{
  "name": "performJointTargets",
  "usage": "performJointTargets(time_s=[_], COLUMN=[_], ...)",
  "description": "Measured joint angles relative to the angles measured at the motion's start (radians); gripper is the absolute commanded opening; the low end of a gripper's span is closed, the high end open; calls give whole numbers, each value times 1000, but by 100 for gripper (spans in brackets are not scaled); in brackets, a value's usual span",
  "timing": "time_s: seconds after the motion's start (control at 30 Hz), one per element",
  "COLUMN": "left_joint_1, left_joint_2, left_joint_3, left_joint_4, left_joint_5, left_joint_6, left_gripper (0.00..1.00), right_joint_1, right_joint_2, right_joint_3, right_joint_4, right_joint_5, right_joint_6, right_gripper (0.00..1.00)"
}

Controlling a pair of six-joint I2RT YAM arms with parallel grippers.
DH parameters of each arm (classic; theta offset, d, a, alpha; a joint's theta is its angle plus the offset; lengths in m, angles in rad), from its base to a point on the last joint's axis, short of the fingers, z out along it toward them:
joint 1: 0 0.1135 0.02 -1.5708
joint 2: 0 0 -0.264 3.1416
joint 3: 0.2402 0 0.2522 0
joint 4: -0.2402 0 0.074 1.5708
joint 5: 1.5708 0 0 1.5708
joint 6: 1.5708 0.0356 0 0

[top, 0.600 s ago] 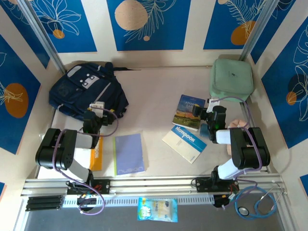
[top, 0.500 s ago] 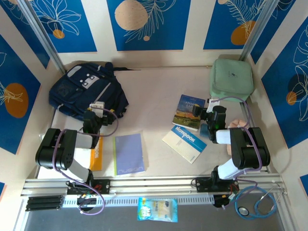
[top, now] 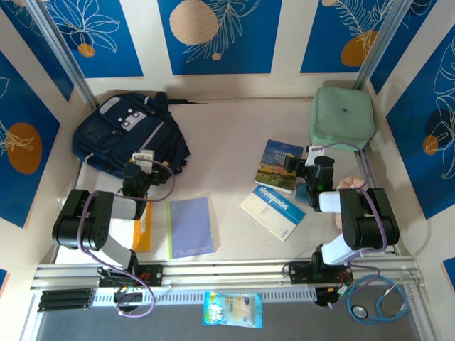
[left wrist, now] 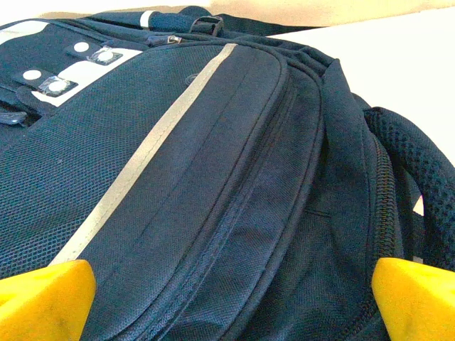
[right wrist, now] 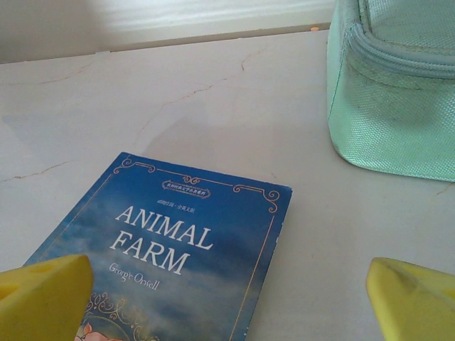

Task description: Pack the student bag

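**Bag looks shut, both claws wide open: open the bag first.**

The bag (top: 128,138) lies flat at 10 o'clock on the worktop (top: 227,128), and it looks zipped shut. The green case (top: 341,117) sits at 2 o'clock. The book (right wrist: 178,263) lies flat near 3 o'clock, the purple notebook (top: 190,227) at 7 o'clock and the white notebook (top: 272,211) at 4 o'clock. The left claw (left wrist: 229,298) is spread wide and holds nothing. It is right at the bag's 5 o'clock edge, looking along the zip (left wrist: 274,153). The right claw (right wrist: 227,298) is spread wide too, empty, low over the book. I think the zip should be opened first. One claw could pin the soft cloth so the bag does not slide, while the other pulls slowly. A flat book is best lifted by its edge.
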Motion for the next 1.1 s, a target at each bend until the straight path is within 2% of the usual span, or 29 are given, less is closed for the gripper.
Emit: performJointTargets(time_s=[0.73,0.97,1.1], left_joint_1=[11,12,11], left_joint_2=[0,-108,-240], left_joint_3=[7,-2,8], left_joint_4=[-11,-73,-182], left_joint_5=[-6,-99,-147], left_joint_6=[-8,-37,-61], left_gripper=[100,100,100], right_joint_1=[2,47,88], right_joint_2=[-8,-214,-310], right_joint_3=[0,18,130], right_joint_4=[-13,-185,-378], right_joint_5=[-7,-3,-4], right_joint_6=[-1,-19,37], right_gripper=[99,99,99])
